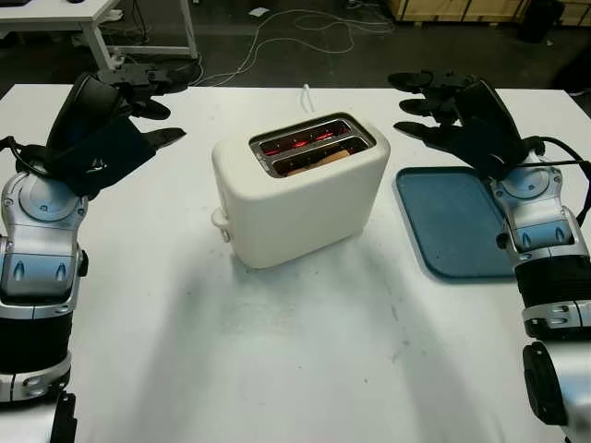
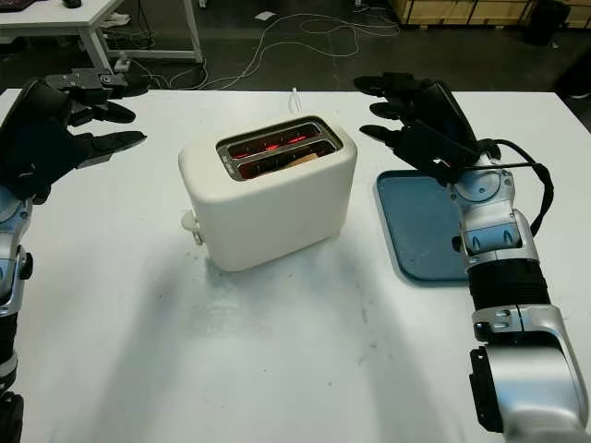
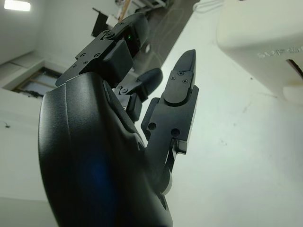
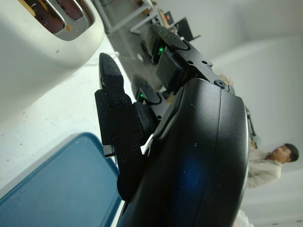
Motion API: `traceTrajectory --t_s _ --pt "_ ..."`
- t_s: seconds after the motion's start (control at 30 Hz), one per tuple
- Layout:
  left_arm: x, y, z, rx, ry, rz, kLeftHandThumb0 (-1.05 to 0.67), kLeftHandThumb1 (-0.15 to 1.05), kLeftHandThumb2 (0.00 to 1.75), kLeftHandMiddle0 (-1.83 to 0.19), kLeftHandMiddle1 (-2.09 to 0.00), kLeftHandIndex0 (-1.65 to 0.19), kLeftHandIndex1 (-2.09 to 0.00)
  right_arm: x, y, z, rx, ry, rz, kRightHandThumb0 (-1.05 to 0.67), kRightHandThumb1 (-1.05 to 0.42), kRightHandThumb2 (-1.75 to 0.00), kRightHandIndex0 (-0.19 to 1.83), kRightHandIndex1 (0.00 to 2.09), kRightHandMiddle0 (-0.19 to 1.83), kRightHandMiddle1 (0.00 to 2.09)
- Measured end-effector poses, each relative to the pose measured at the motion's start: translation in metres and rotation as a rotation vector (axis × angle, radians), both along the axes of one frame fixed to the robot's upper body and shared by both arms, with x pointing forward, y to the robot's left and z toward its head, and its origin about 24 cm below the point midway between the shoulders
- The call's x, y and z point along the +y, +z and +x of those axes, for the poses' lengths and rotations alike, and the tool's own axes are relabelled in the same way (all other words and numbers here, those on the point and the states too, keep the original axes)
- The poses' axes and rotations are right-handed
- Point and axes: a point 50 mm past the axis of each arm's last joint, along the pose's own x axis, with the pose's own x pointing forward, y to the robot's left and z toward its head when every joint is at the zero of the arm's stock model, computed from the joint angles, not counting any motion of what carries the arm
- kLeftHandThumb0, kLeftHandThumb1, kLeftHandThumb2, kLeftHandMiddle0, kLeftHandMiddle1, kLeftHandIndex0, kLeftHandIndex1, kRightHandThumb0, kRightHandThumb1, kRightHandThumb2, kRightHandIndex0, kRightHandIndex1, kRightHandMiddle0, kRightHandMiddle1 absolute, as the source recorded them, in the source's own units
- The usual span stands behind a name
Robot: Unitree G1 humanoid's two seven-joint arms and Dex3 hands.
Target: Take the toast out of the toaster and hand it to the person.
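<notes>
Sitting mid-desk (image 1: 295, 369), the toaster (image 1: 300, 189) is glowing with toast (image 1: 319, 159) in its near slot; left hand (image 1: 129, 101) and right hand (image 1: 443, 111) are hovering open beside it, blue tray (image 1: 452, 221) lying right

The cream toaster (image 1: 300, 189) stood upright between the left hand (image 1: 115, 115) and the right hand (image 1: 452, 115), apart from both, nearer the right. Its two chrome-rimmed slots glowed red inside. A slice of toast (image 1: 325, 159) sat low in the slot closer to the robot, its brown top edge just showing.
</notes>
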Motion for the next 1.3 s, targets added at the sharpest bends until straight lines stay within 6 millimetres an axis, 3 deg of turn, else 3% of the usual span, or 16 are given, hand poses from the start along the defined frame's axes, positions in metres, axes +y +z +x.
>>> traceTrajectory --t_s 1.3 --pt "-0.0005 -0.0012 0.0011 -0.005 -0.011 0.004 -0.14 0.89 0.00 -0.39 -0.93 -0.67 -0.11 -0.0007 -0.0010 0.0002 0.001 0.000 0.003 -0.14 -0.92 -0.10 0.69 0.00 0.63 0.00"
